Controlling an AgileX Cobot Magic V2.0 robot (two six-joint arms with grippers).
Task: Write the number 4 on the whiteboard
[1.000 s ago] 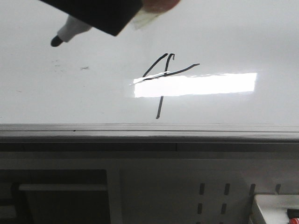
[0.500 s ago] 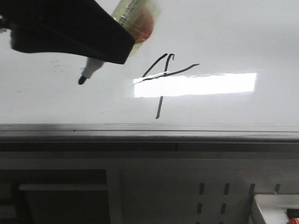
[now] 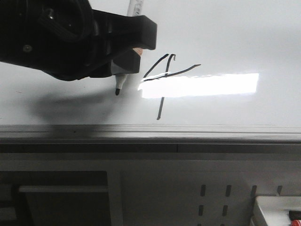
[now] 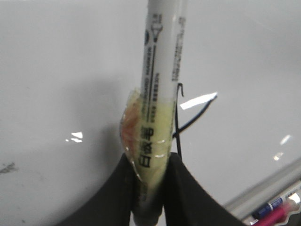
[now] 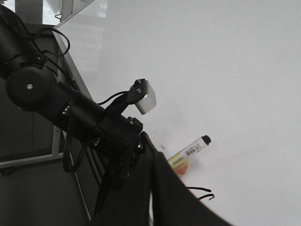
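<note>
The whiteboard (image 3: 235,37) fills the upper front view. The number 4 (image 3: 164,75) is drawn in thin black strokes at its middle, with bright glare across it. My left gripper (image 3: 127,59) is shut on a white marker (image 3: 121,81) wrapped in yellowish tape. The black tip points down at the board, just left of the 4. In the left wrist view the fingers (image 4: 188,188) clamp the marker (image 4: 162,66), with strokes of the 4 (image 4: 178,127) beside it. My right gripper (image 5: 151,188) is shut and empty above the board (image 5: 225,61). It looks onto the marker (image 5: 190,149) and the 4 (image 5: 202,190).
The board's grey metal edge (image 3: 150,134) runs across the front, with a grey perforated panel (image 3: 216,193) and a box corner (image 3: 277,209) below it. Pens (image 4: 277,209) lie beyond the board's edge. A faint smudge (image 4: 7,167) marks the board. The left arm (image 5: 56,103) is in the right wrist view.
My left gripper has come down and to the right with the marker. The tip has moved from the upper left to just left of the 4, and the marker stands more upright.
</note>
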